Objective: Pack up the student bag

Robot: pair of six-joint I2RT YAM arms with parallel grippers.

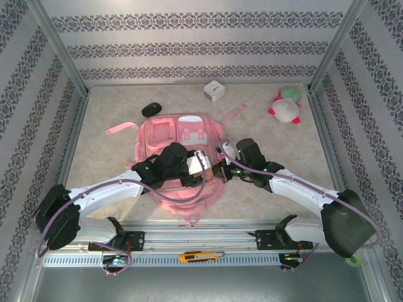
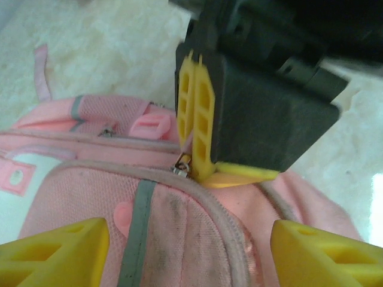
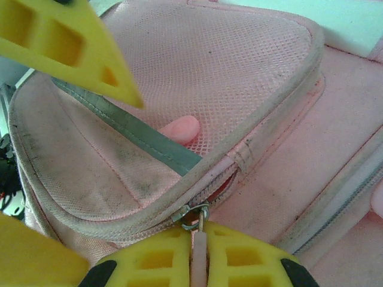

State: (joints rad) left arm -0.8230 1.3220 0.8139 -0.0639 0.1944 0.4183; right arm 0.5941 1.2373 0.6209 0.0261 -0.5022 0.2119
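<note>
- Bag placement: the large pink fabric student bag (image 1: 179, 129), with pale trim and zipped front pockets, lies flat at the middle of the beige tabletop (image 1: 113, 157), front side up, with pink straps trailing out to the left and the back right.
- The left hand (image 2: 188, 251) is released, its yellow fingers spread wide above the bag's front pocket and gripping nothing.
- The right hand (image 3: 200, 236) is clenched on the pale pink zip pull tab (image 3: 200, 263) of that pocket; the small metal slider ring (image 3: 194, 214) sits just beyond its fingertips.
- The zip gapes slightly beside the slider.
- Both hands hang close together over the near half of the bag.
- Well apart, near the back wall, are a white cube (image 1: 215, 90), a black oval object (image 1: 152, 109) and a pink, white and green plush toy (image 1: 286, 107).
- A yellow-and-black utility knife (image 1: 200, 256) lies on the metal rail (image 1: 252, 259) at the near edge.
</note>
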